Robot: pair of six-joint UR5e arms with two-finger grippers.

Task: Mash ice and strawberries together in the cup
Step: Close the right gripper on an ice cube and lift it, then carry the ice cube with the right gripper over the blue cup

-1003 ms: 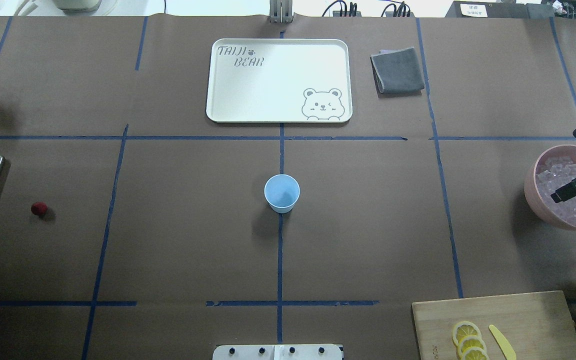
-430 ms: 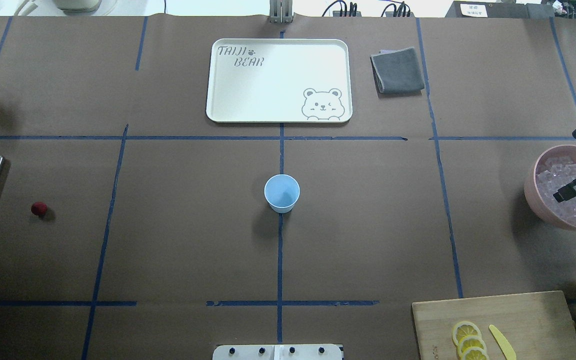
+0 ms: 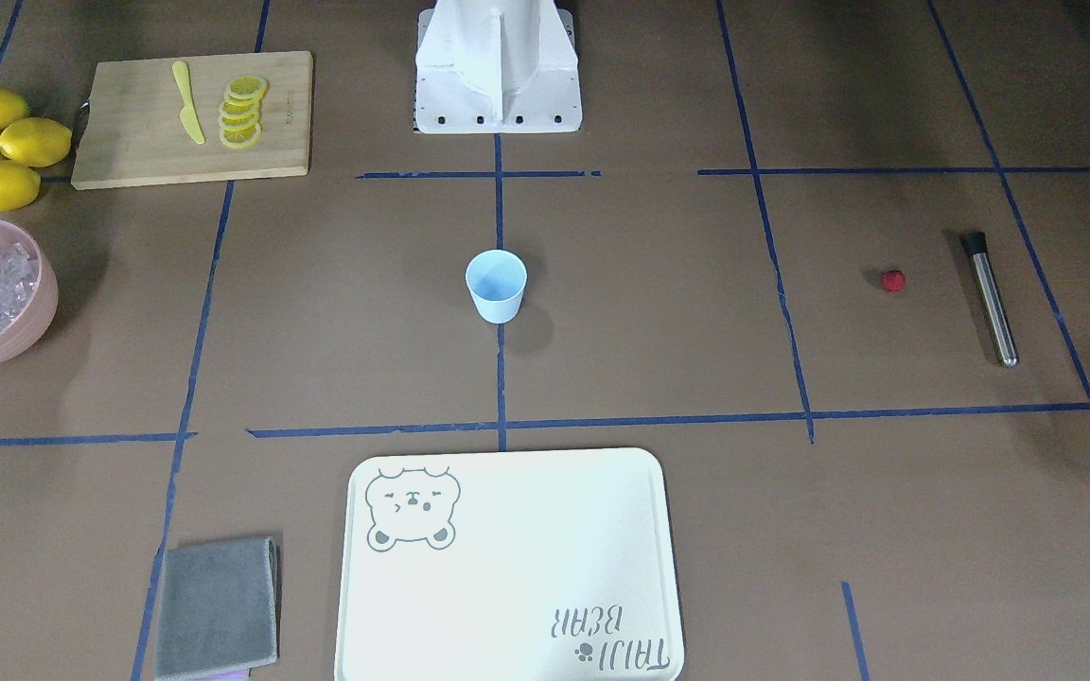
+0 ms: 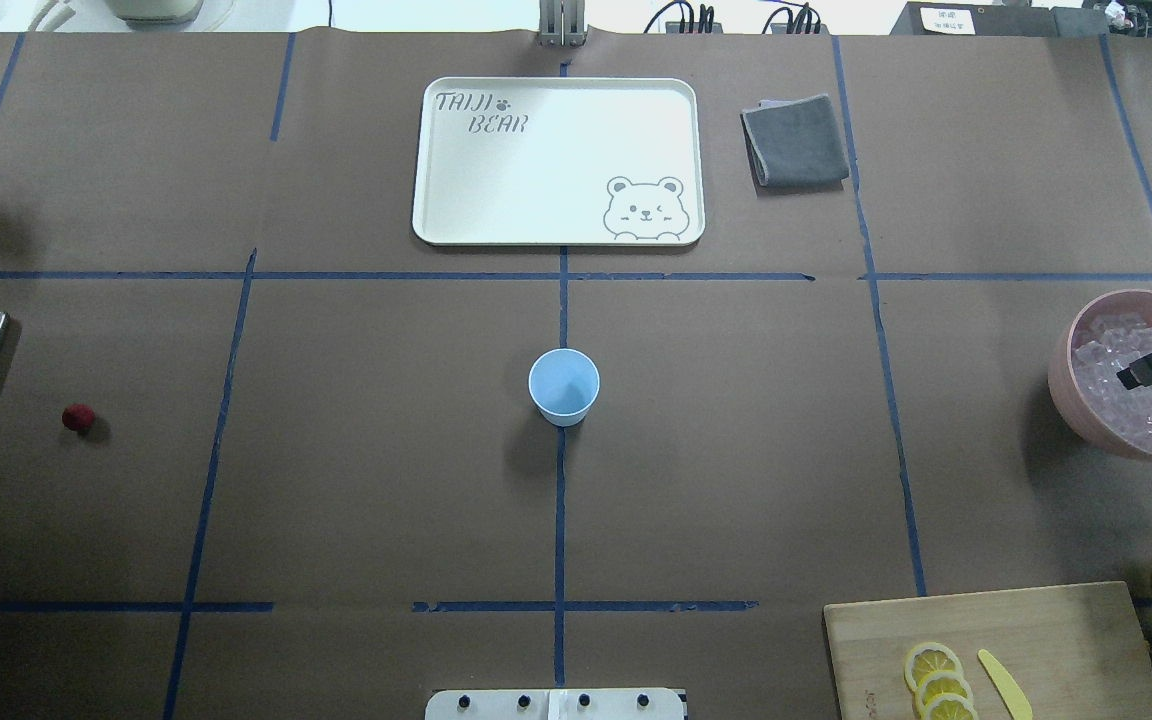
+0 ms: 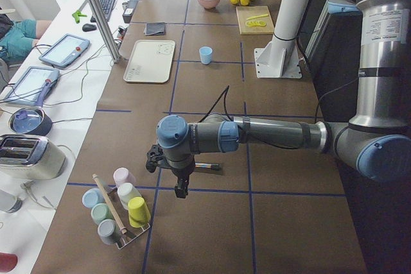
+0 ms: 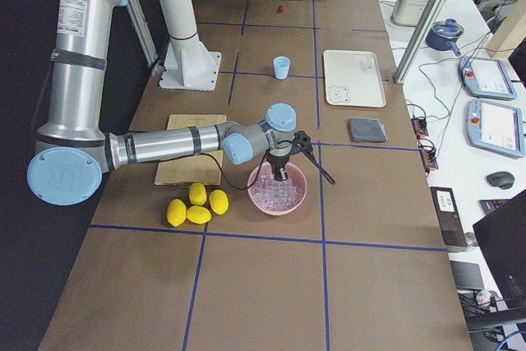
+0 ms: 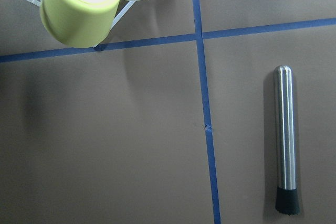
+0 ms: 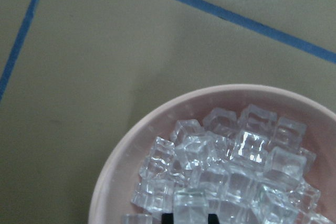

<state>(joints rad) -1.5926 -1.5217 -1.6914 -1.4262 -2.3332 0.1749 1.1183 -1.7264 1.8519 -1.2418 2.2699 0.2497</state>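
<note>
Here, ice (image 8: 231, 156) heaped in bowl (image 8: 119, 174), cube between right jaws

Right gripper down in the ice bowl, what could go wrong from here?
The right gripper is low in the pink bowl, its tips either side of one cube in the heaped ice. The glossy cube may slip out, or neighbours may get nudged over the rim. The cup stands far off at the table's centre, so a weakly held cube could drop on the way across.
</note>
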